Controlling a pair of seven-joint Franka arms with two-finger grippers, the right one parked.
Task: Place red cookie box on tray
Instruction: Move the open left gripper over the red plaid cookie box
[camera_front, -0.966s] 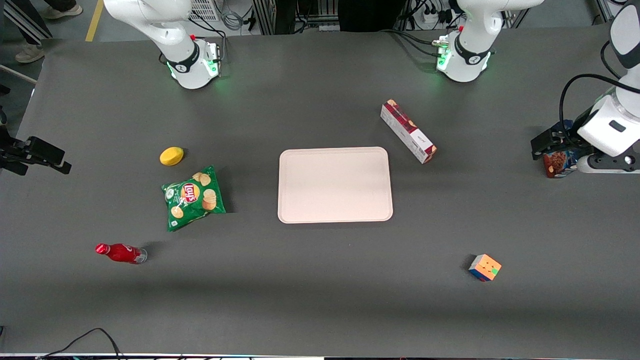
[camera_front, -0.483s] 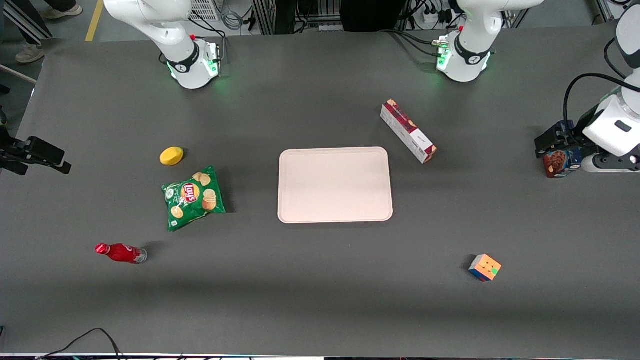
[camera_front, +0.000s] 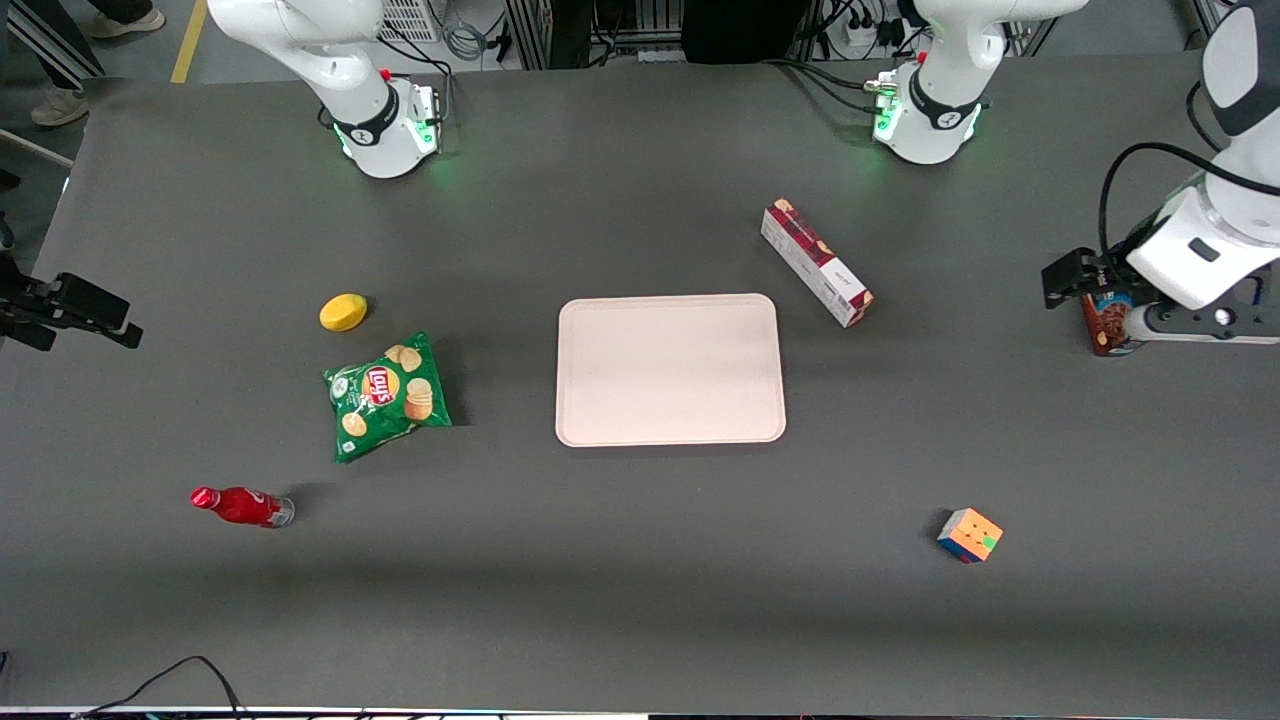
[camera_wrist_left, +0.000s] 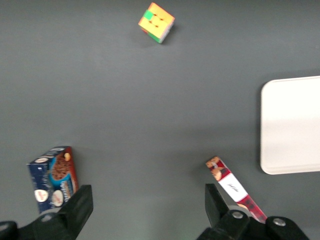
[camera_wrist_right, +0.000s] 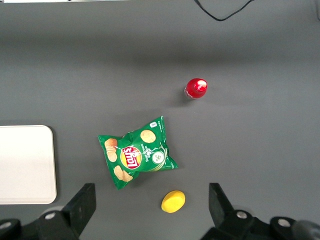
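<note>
My gripper (camera_wrist_left: 145, 210) hovers at the working arm's end of the table, fingers (camera_wrist_left: 80, 205) spread wide on nothing, high above the short blue chocolate-cookie box (camera_front: 1107, 322). The pale pinkish-cream flat tray (camera_front: 670, 369) lies mid-table. The long dark-red plaid cookie box (camera_front: 816, 263) lies flat on the table, just beside the tray's corner, slightly farther from the front camera.

Front view overhead; both wrist views face down, sharing the tray (camera_front: 670, 369).
</note>
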